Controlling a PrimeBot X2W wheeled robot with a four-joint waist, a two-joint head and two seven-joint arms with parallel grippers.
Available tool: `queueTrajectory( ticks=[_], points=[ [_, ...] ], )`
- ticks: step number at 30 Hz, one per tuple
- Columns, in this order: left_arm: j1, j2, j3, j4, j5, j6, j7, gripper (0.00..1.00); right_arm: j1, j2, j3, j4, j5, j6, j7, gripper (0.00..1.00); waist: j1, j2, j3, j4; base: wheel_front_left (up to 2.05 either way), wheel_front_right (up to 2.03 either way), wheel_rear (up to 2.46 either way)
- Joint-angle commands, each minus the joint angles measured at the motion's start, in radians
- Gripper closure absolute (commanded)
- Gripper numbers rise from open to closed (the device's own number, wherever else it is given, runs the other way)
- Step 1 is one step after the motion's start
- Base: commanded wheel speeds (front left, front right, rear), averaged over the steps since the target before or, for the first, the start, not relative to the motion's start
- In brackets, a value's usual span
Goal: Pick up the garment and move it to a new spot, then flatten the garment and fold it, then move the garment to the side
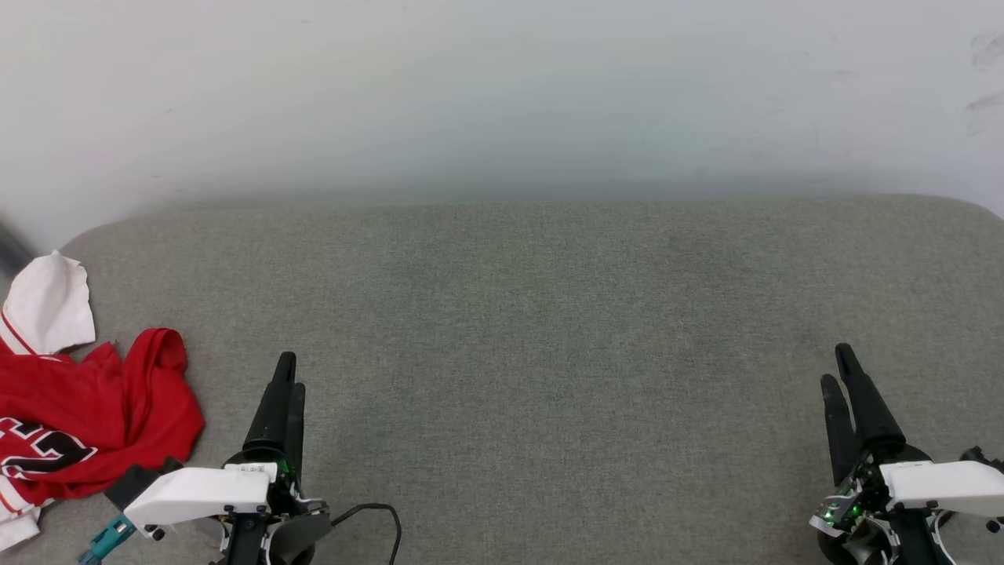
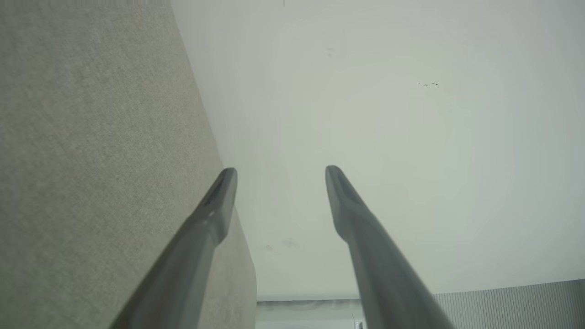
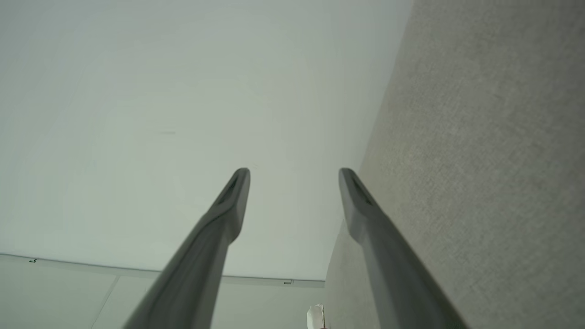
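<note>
— Red, thin and shiny: that's the garment (image 1: 118,408), bunched in a heap at the far left edge of the grey cushion (image 1: 549,314), with part of it running out of the head view. How do you reckon it'll handle?
— Light and limp, I'd judge, and slick. It won't keep any shape you give it, and a shallow pinch could slide off. Take hold of a fold, not a single layer.
— Where would you have me grab?
— Your nearest reach is the red ridge (image 1: 165,353) standing up on the heap's right side, close to your left gripper (image 1: 289,373). The white sleeve panel (image 1: 51,302) at the top is the other clear landmark. The black lettering (image 1: 47,451) lies crumpled lower down.
— And the hands?
— Both are empty. Your left gripper's fingers (image 2: 215,210) stand spread in its wrist view with nothing between them. Your right gripper (image 1: 836,365) is spread too, well apart from the garment on the cushion's right side. Neither touches cloth
</note>
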Motion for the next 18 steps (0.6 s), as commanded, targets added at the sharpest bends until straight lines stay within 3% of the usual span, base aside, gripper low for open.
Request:
queueTrajectory(
  ticks=[1, 18],
  points=[
    [-0.032, 0.002, -0.005, -0.028, 0.023, 0.000, -0.011, 0.00, -0.021, -0.015, 0.009, -0.024, -0.024, 0.000, -0.012, 0.00, 0.0000, -0.0001, 0.000, 0.000, 0.00, 0.00, 0.00],
    [-0.042, 0.002, -0.042, -0.058, 0.429, 0.000, -0.078, 0.00, -0.033, -0.029, 0.030, -0.051, -0.472, 0.000, -0.083, 0.00, 0.0000, -0.0001, -0.001, 0.004, 0.00, 0.00, 0.00]
  ],
)
